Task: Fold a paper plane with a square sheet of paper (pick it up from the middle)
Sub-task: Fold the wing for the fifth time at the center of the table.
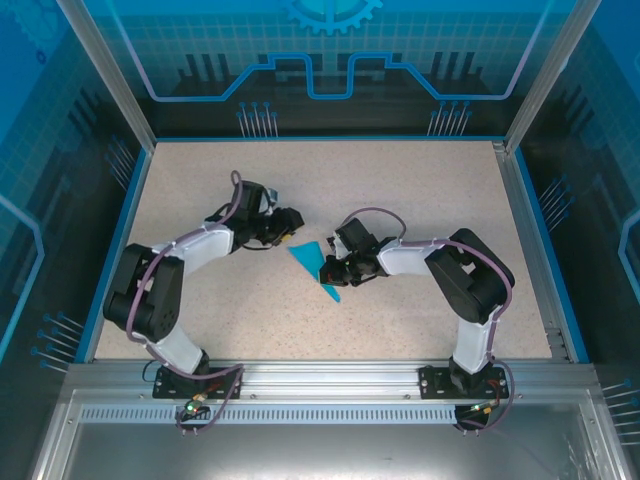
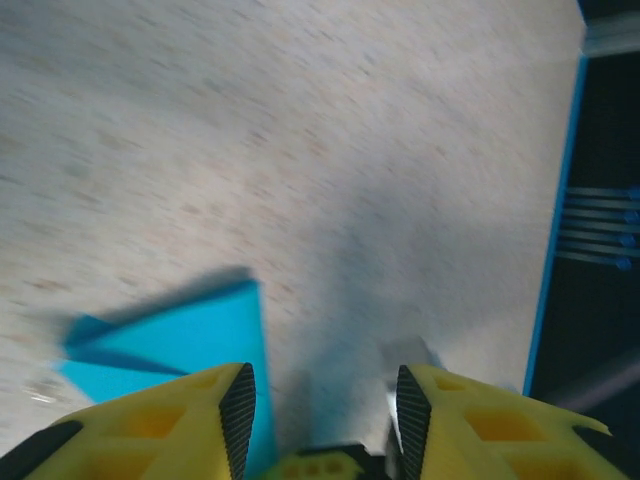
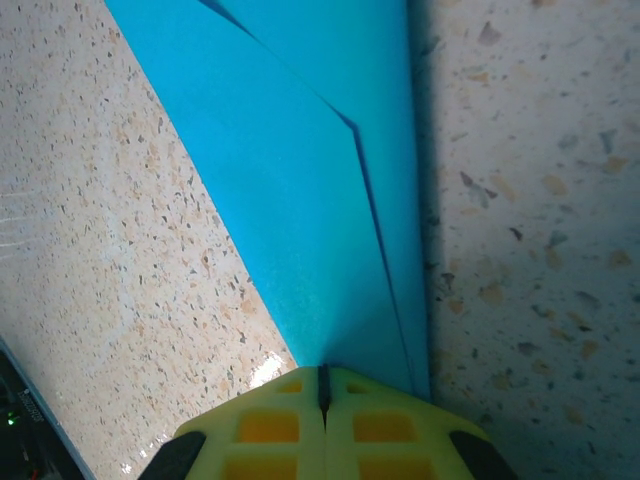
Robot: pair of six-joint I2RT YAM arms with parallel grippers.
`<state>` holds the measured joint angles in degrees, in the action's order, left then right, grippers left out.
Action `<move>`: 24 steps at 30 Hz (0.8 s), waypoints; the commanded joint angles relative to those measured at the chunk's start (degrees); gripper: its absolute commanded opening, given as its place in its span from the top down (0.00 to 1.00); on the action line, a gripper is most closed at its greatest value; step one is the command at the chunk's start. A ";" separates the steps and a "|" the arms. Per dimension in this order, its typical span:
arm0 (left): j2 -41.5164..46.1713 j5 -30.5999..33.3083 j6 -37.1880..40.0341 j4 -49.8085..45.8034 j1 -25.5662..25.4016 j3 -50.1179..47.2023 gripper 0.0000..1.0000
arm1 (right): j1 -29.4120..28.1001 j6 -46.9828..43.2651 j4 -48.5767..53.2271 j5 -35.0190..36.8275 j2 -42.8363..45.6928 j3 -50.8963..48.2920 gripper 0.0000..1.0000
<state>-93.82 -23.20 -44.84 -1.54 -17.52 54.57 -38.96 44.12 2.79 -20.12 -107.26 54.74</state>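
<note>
The square sheet of paper [image 1: 312, 260], cyan-blue, lies folded into a narrow pointed wedge at the middle of the table, its tip toward the near edge. In the right wrist view the paper [image 3: 300, 170] lies flat, with a crease line along its length. My right gripper [image 3: 323, 385] is shut, its tips resting on the paper's narrow end [image 1: 333, 272]. My left gripper [image 2: 320, 390] stands open with bare table between its pads, and the paper's wide end [image 2: 180, 335] lies just on its near side. In the top view the left gripper [image 1: 288, 225] hovers at the paper's far left corner.
The speckled table [image 1: 400, 190] is bordered by a blue rim and metal frame posts [image 1: 525, 200]. Both arms bend inward over the centre. The left wrist view is blurred, and the table's blue edge [image 2: 560, 200] runs down its right side.
</note>
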 commanded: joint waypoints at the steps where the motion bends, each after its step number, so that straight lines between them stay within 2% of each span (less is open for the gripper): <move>1: -0.64 -0.73 0.65 -2.34 -4.02 -1.01 0.57 | -0.62 1.17 9.34 2.32 -3.97 -3.01 1.00; 7: -7.17 -4.51 -3.06 3.14 -5.93 -1.66 0.59 | -0.67 2.80 6.34 1.71 -3.15 -4.03 1.00; 13: -11.12 -5.62 -3.14 3.86 -5.92 -1.74 0.59 | -0.59 3.07 6.11 1.52 -2.96 -4.03 1.00; 24: -15.95 -0.40 -2.00 -0.99 -5.90 -1.92 0.63 | -0.63 1.32 3.39 -3.65 3.24 -1.50 1.00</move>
<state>-106.78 -26.68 -47.86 1.76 -23.38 53.52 -38.96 46.44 1.63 -21.06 -105.97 53.47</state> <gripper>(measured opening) 0.374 0.043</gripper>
